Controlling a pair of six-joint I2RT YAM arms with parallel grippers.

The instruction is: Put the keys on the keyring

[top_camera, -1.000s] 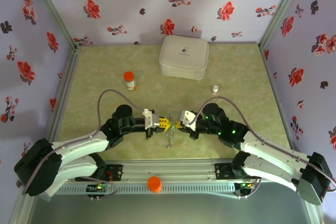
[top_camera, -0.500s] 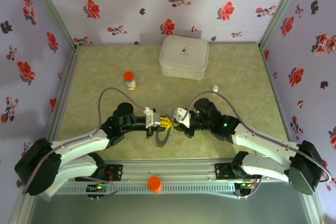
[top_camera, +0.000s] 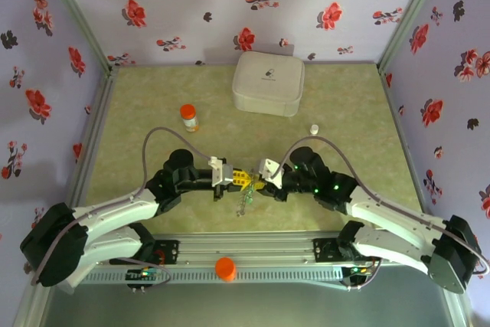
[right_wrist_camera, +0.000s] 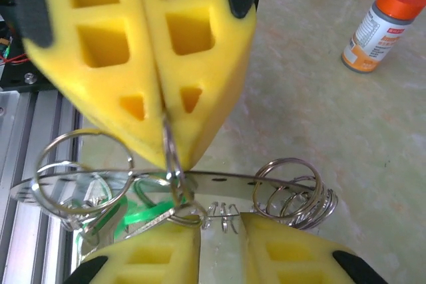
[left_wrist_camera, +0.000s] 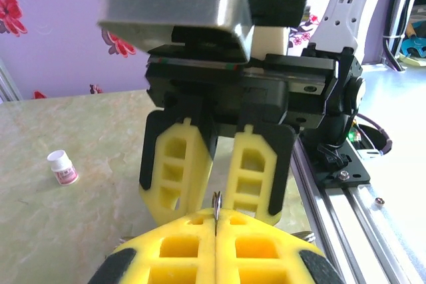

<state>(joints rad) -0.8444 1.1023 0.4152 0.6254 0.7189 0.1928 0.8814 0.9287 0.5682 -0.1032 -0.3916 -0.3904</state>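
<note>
My left gripper is shut on the keyring, a thin silvery wire ring pinched on edge between its yellow pads. That ring links to a curved metal band that carries more wire rings, all hanging well above the table. The keys show as green plastic with a bit of metal blade under the band, mostly hidden. My right gripper faces the left one, open. Its left finger touches a small ring, and its right finger is apart from the rings.
An orange-capped bottle stands at the left back. A white case sits by the far wall and a small white vial at the right. The aluminium rail with an orange knob runs along the near edge, in front of the grippers.
The right arm pushed in toward the left gripper, then eased back a little. The hanging rings swung left and spread, then settled back under the grippers. The left gripper stayed put.
</note>
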